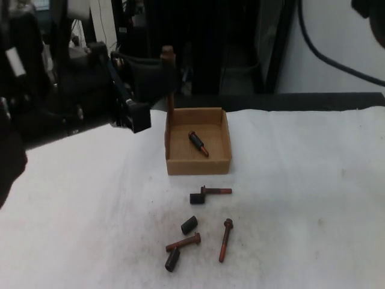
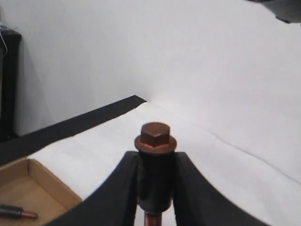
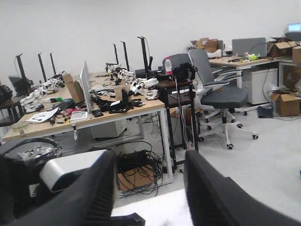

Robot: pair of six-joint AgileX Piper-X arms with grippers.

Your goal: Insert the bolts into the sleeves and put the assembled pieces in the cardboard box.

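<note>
My left gripper [image 2: 156, 160] is shut on a black sleeve [image 2: 155, 186] with a copper bolt [image 2: 155, 136] standing upright through it. In the high view this gripper [image 1: 163, 75] holds the piece above the back left corner of the cardboard box [image 1: 174, 165]. One assembled piece [image 1: 198, 143] lies in the box. On the white cloth in front of the box lie three loose sleeves [image 1: 189, 224] [image 1: 172, 259] and three loose bolts [image 1: 183, 242] [image 1: 225, 239]. My right gripper [image 3: 150, 188] is open and faces the room.
The box's corner [image 2: 42, 181] and the piece inside it [image 2: 19, 213] lie below my left gripper. A black strip [image 1: 289, 99] runs along the bench's far edge. White cloth [image 1: 313, 198] stretches bare to the right of the parts.
</note>
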